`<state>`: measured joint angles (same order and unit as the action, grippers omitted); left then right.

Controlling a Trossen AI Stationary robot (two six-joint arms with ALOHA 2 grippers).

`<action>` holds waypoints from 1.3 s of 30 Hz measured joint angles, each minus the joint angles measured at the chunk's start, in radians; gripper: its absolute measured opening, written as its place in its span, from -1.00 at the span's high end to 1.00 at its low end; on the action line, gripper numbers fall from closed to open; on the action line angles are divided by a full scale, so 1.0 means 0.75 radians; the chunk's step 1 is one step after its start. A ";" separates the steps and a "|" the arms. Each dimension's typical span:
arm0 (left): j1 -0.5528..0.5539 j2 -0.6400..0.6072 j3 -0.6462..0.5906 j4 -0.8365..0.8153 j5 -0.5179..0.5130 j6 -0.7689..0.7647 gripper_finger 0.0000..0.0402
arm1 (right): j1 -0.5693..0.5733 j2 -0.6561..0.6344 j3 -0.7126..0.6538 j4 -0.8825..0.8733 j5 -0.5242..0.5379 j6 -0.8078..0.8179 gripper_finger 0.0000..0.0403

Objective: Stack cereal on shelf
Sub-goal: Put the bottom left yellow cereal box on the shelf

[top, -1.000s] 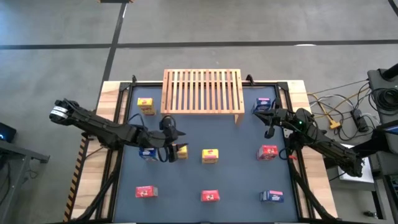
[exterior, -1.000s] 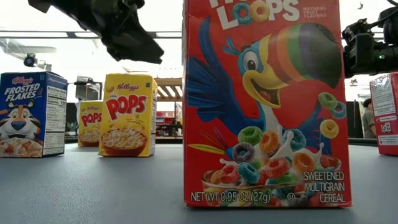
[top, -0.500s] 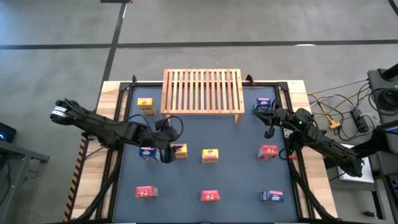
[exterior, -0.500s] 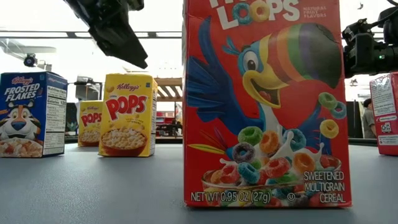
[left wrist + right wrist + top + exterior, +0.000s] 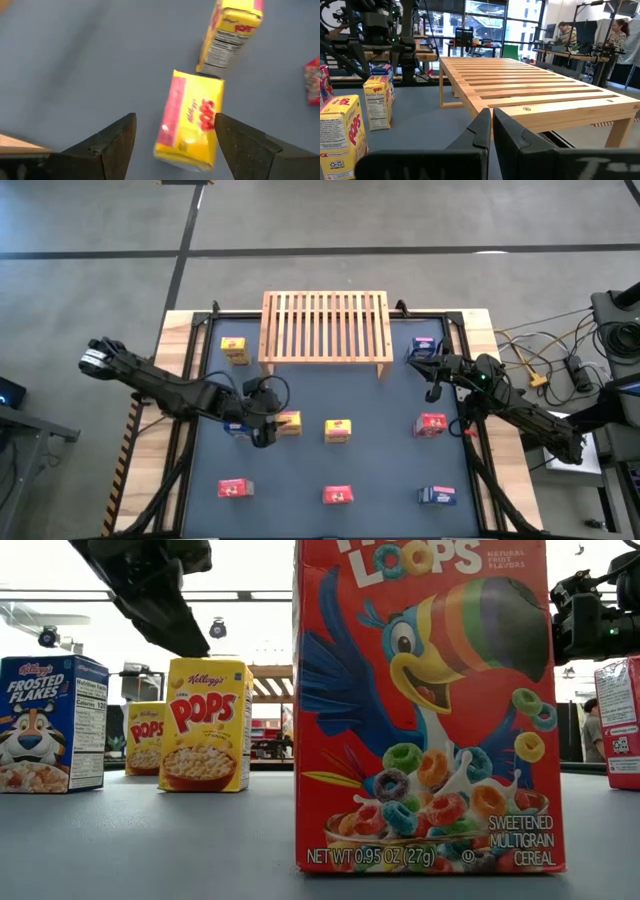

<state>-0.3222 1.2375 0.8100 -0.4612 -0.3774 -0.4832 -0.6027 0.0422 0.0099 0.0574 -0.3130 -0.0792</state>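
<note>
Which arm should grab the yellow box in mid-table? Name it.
Left. Its end effector is open, straddling that yellow box; the right end effector waits shut beside the shelf.

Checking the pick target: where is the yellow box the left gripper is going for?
High view: the yellow box sits left of centre, beside another yellow box, under the open left gripper.

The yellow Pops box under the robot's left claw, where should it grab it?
Probably from straight above, across the two broad printed faces of the yellow Pops box. It stands upright on the table, and the left gripper hangs open over it, one finger on each side, so closing there pinches its thin width.
</note>
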 joint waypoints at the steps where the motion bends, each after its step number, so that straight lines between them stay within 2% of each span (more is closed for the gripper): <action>1: -0.012 -0.014 -0.013 0.010 -0.002 -0.010 -0.26 | 0.000 0.000 0.000 0.000 0.000 0.000 0.95; 9: -0.062 -0.087 -0.134 0.082 -0.033 -0.089 -0.26 | 0.000 0.001 0.000 0.000 0.000 0.000 0.95; 24: -0.062 -0.127 -0.331 0.367 -0.043 -0.073 -0.24 | 0.000 0.001 0.000 0.000 0.000 0.000 0.95; 39: -0.062 -0.126 -0.324 0.414 -0.042 0.013 0.22 | 0.000 0.001 0.000 0.000 0.000 0.000 0.95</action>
<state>-0.3687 1.1431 0.5673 -0.1505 -0.4091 -0.4736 -0.6029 0.0425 0.0097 0.0574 -0.3130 -0.0792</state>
